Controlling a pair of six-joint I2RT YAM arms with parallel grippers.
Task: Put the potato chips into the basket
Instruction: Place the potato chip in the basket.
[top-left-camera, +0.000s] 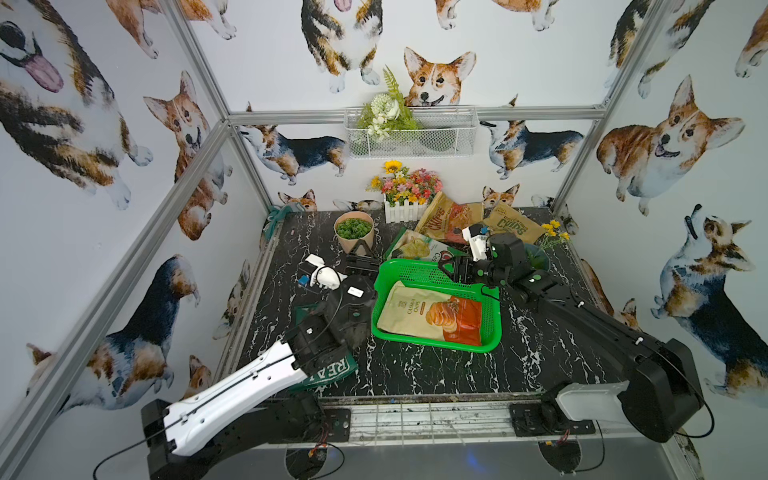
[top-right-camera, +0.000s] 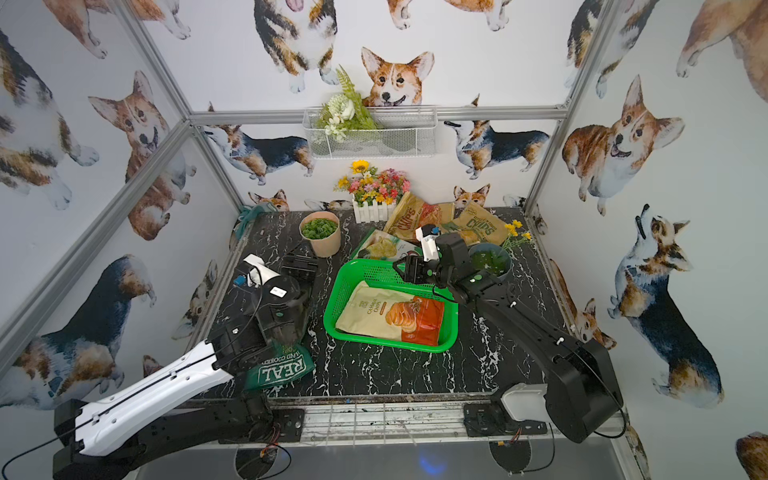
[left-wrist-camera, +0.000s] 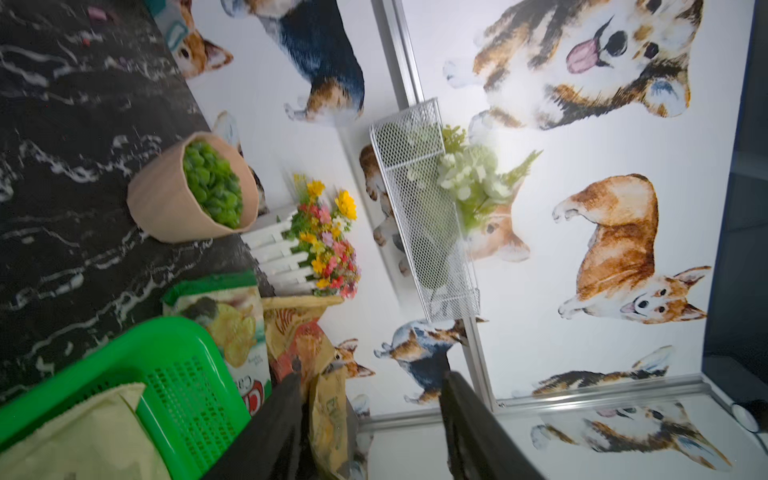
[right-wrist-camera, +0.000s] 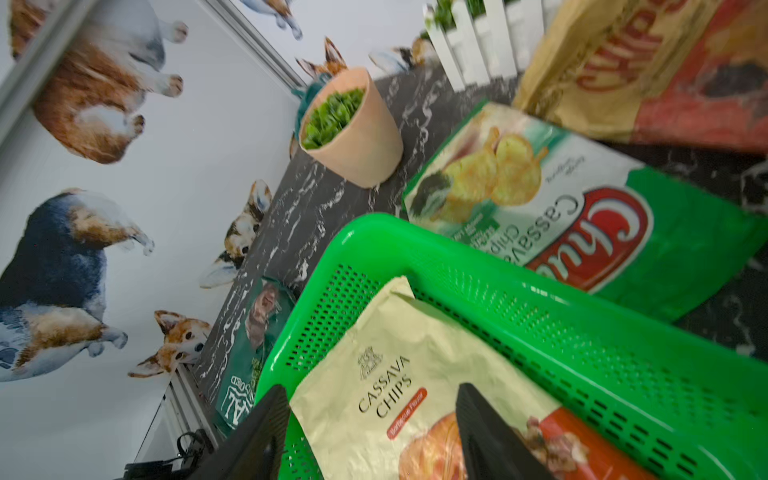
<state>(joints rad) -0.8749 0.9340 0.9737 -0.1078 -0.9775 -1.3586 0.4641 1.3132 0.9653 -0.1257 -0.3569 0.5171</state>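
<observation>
A bright green perforated plastic basket (top-left-camera: 419, 272) sits at the centre of the frame on a black marble-patterned tabletop (top-left-camera: 415, 374). In both top views a cream-and-orange crinkly bag of cassava chips (top-left-camera: 432, 316) lies flat inside it.

The right gripper (right-wrist-camera: 370, 432) hangs over the basket's upper right corner. Its two black fingers (right-wrist-camera: 257, 432) are spread apart with nothing pinched between them, and its wrist view looks past them onto the cream bag. The left gripper (left-wrist-camera: 370, 415), just beside the basket's upper left corner, likewise stands spread and empty.

Four bags lie outside the basket:
- A green-and-white bag with a red "Chuba" logo (top-left-camera: 413, 248) lies just above the basket in the frame.
- A tan "CHIPS" bag with a red panel (top-left-camera: 446, 216) is propped by the back wall, right of centre.
- A second tan "CHIPS" bag with green lettering (top-left-camera: 513, 224) is propped beside it, further right.
- A dark green "REAL" bag (top-right-camera: 282, 370) lies at lower left, partly hidden under the left arm.

A tan pot of green leaves (top-left-camera: 353, 230) and a white picket-fence planter of mixed flowers (top-left-camera: 405, 199) stand at the back of the tabletop, below a white wire mesh basket (top-left-camera: 436, 141) on the wall.
</observation>
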